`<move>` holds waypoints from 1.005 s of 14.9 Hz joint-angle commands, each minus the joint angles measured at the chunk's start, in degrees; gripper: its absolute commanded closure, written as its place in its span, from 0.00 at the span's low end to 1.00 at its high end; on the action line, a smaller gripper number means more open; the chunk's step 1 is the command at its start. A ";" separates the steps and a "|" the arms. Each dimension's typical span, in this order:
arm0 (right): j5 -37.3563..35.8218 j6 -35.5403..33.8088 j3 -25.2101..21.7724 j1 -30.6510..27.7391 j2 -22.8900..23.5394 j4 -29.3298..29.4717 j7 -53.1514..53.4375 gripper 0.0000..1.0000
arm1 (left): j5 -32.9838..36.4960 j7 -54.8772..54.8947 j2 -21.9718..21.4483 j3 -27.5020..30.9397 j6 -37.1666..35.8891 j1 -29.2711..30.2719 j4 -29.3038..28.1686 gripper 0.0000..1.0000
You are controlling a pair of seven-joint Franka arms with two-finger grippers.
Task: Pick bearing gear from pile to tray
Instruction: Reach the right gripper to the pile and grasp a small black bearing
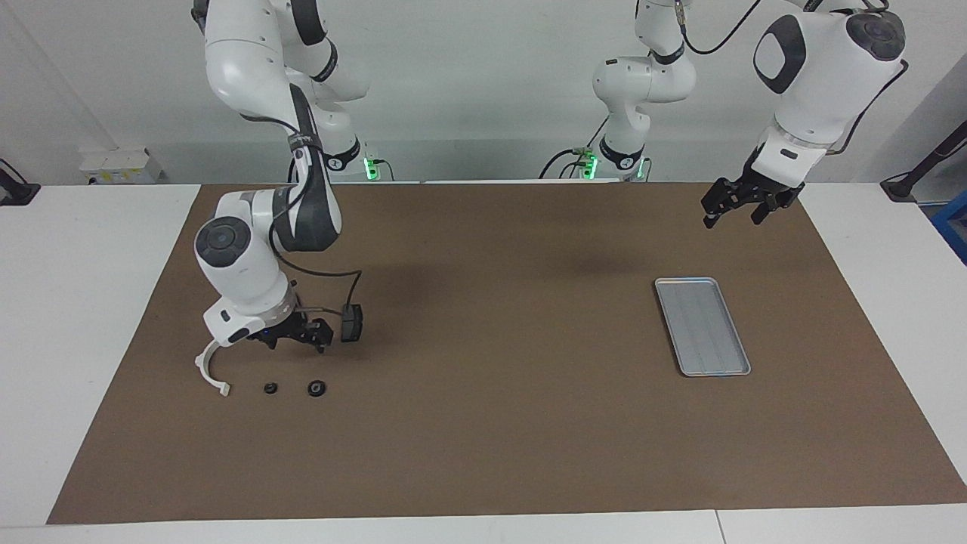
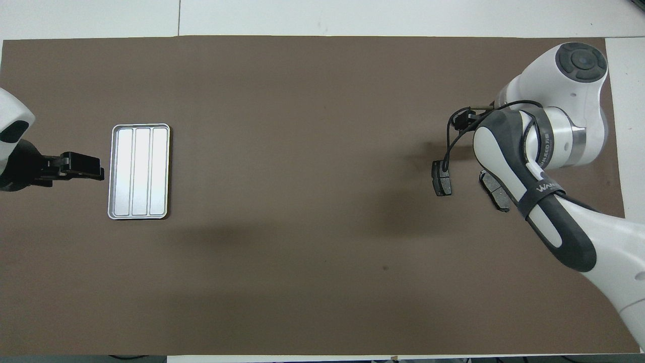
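Observation:
The pile lies at the right arm's end of the mat. It holds a white half-ring bracket point(image 1: 210, 370), two small black round pieces point(image 1: 270, 388) point(image 1: 316, 388) and a dark brake pad point(image 1: 351, 323). In the overhead view the pad point(image 2: 442, 179) shows with a second brake pad point(image 2: 496, 191) beside it, while the arm hides the bracket and round pieces. My right gripper point(image 1: 296, 341) is open and empty, low over the pile between the bracket and the pad. The silver tray point(image 1: 702, 326) point(image 2: 139, 171) is empty. My left gripper point(image 1: 733, 215) point(image 2: 83, 166) waits open, raised beside the tray.
A brown mat point(image 1: 491, 423) covers the table, with white table edge around it. A black cable loops from the right wrist down toward the brake pad. The tray lies at the left arm's end of the mat.

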 commanded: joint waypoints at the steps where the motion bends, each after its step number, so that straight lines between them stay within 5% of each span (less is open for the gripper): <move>1: -0.74 -1.50 0.40 0.08 7.53 8.93 4.76 0.00 | -0.65 0.29 -2.63 0.57 2.07 -0.48 -3.14 0.00; 11: -5.14 0.96 0.40 2.02 11.06 9.38 9.43 0.00 | -0.56 -0.07 -2.63 0.48 2.07 -0.57 -3.14 0.00; 15: -4.78 4.82 0.49 1.93 11.15 9.29 9.43 0.08 | -0.56 -0.07 -2.63 0.48 2.07 -0.57 -3.49 0.00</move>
